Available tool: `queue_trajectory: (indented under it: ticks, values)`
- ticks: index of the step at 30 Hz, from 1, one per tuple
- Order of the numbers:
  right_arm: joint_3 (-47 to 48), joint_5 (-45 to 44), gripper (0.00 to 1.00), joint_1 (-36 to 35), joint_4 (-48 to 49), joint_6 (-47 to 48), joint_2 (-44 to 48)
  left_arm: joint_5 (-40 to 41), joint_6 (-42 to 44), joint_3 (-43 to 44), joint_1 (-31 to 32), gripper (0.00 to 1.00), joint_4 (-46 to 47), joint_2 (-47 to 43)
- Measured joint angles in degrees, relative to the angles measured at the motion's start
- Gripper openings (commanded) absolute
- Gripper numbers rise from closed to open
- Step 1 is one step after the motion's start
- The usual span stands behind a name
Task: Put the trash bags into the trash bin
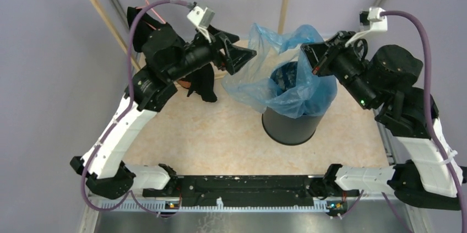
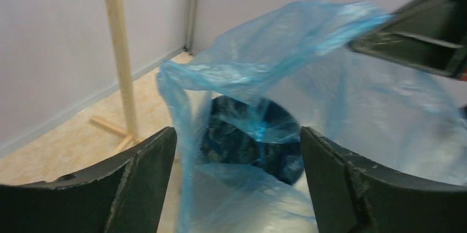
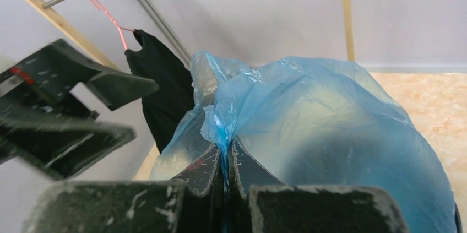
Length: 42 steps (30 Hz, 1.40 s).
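The light-blue trash bag (image 1: 286, 73) hangs partly inside the black trash bin (image 1: 291, 123) and drapes over its rim, with a loose flap spread to the left. My right gripper (image 1: 304, 52) is shut on the bag's upper edge; the right wrist view shows the plastic (image 3: 308, 112) pinched between its fingers (image 3: 205, 168). My left gripper (image 1: 248, 57) is open and empty, just left of the bag. In the left wrist view the bag (image 2: 275, 68) and the bin's dark mouth (image 2: 242, 139) lie between its spread fingers (image 2: 140, 167).
A black shirt (image 1: 201, 81) on a pink hanger (image 3: 104, 10) hangs from a wooden rack (image 1: 99, 18) at the back left. A rack post (image 2: 121, 51) stands left of the bag. The tabletop (image 1: 220, 134) is beige.
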<state>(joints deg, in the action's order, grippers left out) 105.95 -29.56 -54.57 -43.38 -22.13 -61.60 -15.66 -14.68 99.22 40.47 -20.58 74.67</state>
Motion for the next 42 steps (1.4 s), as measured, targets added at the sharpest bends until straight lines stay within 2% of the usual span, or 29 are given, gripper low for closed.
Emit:
queue_trajectory:
  ticks: [4, 8, 10, 14, 15, 16, 20, 21, 23, 24, 26, 29, 38, 42]
  values:
    - [2.32, -0.22, 0.00, 0.00, 0.09, -0.20, -3.45, -7.28, 0.13, -1.88, 0.00, 0.99, 2.49, -3.76]
    - [2.47, -0.13, 0.00, 0.00, 0.02, -0.57, -6.54, -19.02, -3.72, -9.03, 1.01, 0.99, 11.26, -5.49]
    - [2.47, 0.07, 0.00, 0.00, 0.07, -0.66, -7.54, -21.00, -4.37, -8.46, 4.13, 0.99, 12.59, -2.73]
    - [2.47, 0.35, 0.00, 0.00, 0.20, -0.94, -8.35, -19.50, -0.87, -1.31, 13.57, 0.98, 8.68, 6.23]
    - [2.47, 0.37, 0.00, 0.00, 0.31, -1.07, -8.35, -18.91, -0.24, -0.33, 14.99, 0.94, 7.91, 7.67]
    - [2.47, 0.37, 0.00, 0.00, 0.57, -1.09, -8.31, -17.81, 0.11, 0.13, 16.35, 0.85, 6.93, 8.70]
    - [2.21, 0.46, 0.00, 0.00, 0.98, -1.05, -8.00, -10.71, 1.44, -0.31, 17.00, 0.39, 3.23, 9.38]
    - [1.62, 0.44, 0.06, 0.00, 1.29, -1.03, -7.76, -10.10, 0.94, -0.39, 16.92, 0.29, 3.17, 9.33]
    - [0.09, 0.37, 0.29, 0.00, 1.86, -0.92, -6.97, -6.97, 1.33, -1.33, 16.61, 0.16, 2.64, 8.68]
    - [-0.87, 0.35, 0.38, 0.00, 2.16, -0.81, -6.43, -5.62, 1.25, -1.88, 16.52, 0.12, 2.29, 8.26]
    - [-2.95, 0.22, 0.50, 0.00, 2.49, -0.24, -5.20, -2.21, 1.55, -3.21, 16.55, 0.07, 1.60, 7.15]
    - [-5.27, -0.98, 0.57, 0.00, 2.84, 1.36, -3.54, 3.48, 2.34, -4.28, 16.52, 0.02, -0.39, 5.64]
    - [-8.09, -14.08, 0.60, 0.00, 3.87, 10.03, 0.46, 13.62, 5.55, -5.35, 16.48, 0.00, -4.70, 3.43]
    - [-8.09, -19.41, 0.74, 0.00, 4.50, 13.57, -0.48, 16.92, 6.27, -6.99, 16.50, 0.00, -5.14, 2.97]
